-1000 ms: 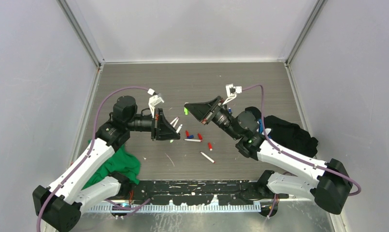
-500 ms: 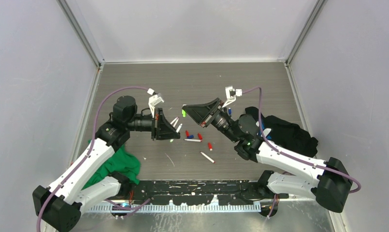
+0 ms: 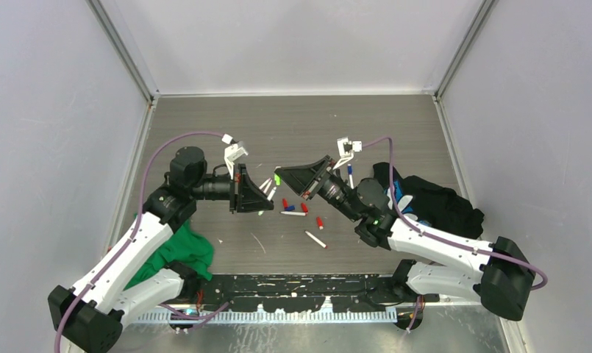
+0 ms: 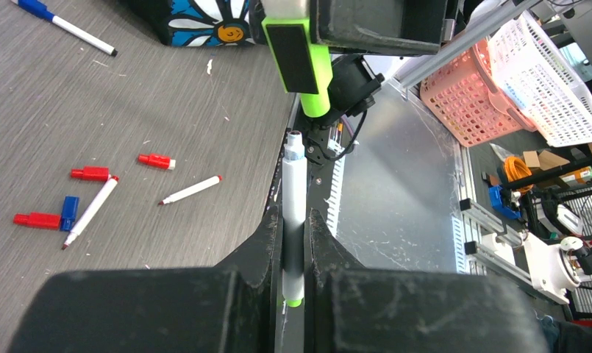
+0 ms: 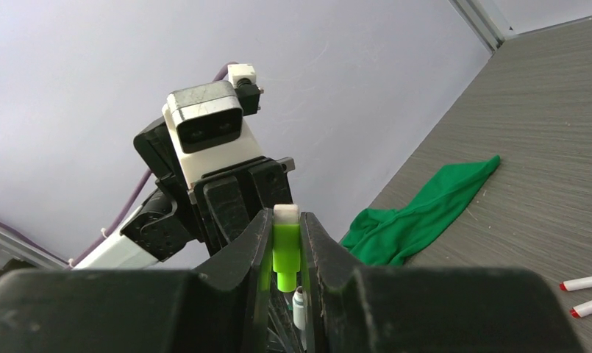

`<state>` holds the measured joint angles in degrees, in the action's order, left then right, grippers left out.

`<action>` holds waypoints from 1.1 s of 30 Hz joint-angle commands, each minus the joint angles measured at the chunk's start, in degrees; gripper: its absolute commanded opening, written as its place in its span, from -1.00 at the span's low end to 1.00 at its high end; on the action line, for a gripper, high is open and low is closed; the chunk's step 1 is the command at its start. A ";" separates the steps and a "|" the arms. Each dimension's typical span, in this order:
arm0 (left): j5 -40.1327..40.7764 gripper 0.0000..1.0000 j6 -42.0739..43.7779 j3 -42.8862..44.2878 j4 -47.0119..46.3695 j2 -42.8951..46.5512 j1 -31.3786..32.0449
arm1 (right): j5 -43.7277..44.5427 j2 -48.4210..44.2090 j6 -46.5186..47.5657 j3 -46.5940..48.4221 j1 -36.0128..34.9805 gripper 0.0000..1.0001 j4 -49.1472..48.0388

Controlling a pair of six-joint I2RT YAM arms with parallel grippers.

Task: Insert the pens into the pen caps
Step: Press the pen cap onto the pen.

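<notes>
My left gripper (image 3: 262, 194) (image 4: 295, 220) is shut on a white pen (image 4: 293, 184) with a lime rear end, its bare tip pointing at the right gripper. My right gripper (image 3: 281, 175) (image 5: 285, 220) is shut on a lime green cap (image 5: 285, 254) (image 4: 307, 66), held in the air with its open end just short of the pen tip (image 5: 299, 305), slightly off line. On the table lie loose white pens (image 3: 293, 213) (image 3: 315, 239), red caps (image 3: 304, 207) (image 3: 320, 221) and a blue cap (image 3: 290, 208).
A green cloth (image 3: 179, 250) lies at the near left by the left arm. A black bag (image 3: 440, 202) with a daisy print (image 4: 212, 22) lies at the right. A blue-capped pen (image 4: 65, 26) lies beside it. Walls enclose three sides.
My right gripper has moved left and down with the lime cap, closing on the left gripper's pen tip. The left gripper has barely moved.
</notes>
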<state>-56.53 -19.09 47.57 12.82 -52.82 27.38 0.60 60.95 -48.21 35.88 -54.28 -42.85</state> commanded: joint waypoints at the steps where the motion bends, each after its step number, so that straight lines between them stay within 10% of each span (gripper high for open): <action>1: 0.02 -1.00 -0.07 0.41 -2.78 1.35 0.22 | 1.49 0.05 1.13 0.62 -0.47 -0.99 -2.68; 33: 3.64 -0.99 0.86 0.67 -1.37 2.23 0.22 | 1.07 1.53 0.59 0.21 -1.07 -0.99 -3.54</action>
<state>-54.37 -18.83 47.55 12.93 -52.25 27.42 1.39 62.76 -47.94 35.86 -54.76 -42.85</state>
